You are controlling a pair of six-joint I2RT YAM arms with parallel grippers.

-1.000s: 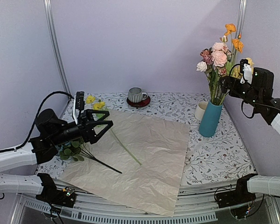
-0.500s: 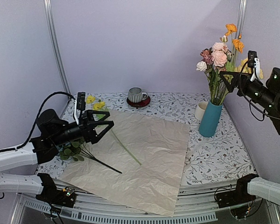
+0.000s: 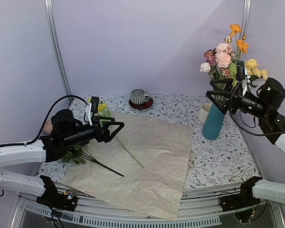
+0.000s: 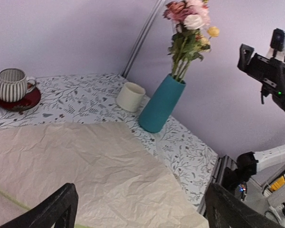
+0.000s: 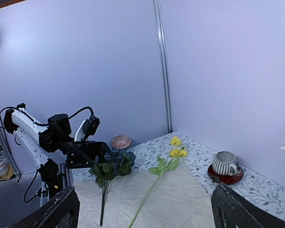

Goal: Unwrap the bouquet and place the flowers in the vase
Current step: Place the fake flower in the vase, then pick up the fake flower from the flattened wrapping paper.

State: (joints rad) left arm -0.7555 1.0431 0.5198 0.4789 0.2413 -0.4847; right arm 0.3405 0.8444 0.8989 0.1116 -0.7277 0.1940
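Both hands are empty: your left gripper (image 3: 115,131) hovers with jaws spread above the flattened wrapping paper (image 3: 152,156), and your right gripper (image 3: 216,95) gapes beside the blooms already standing in the teal vase (image 3: 213,122). Several pieces lie outside it, among them a yellow flower (image 3: 130,152) across the paper's left part and a leafy sprig (image 3: 77,154) at its left edge. Expect light, springy, slick stems and crushable heads. Pinch the yellow flower mid-stem, never at the bloom.
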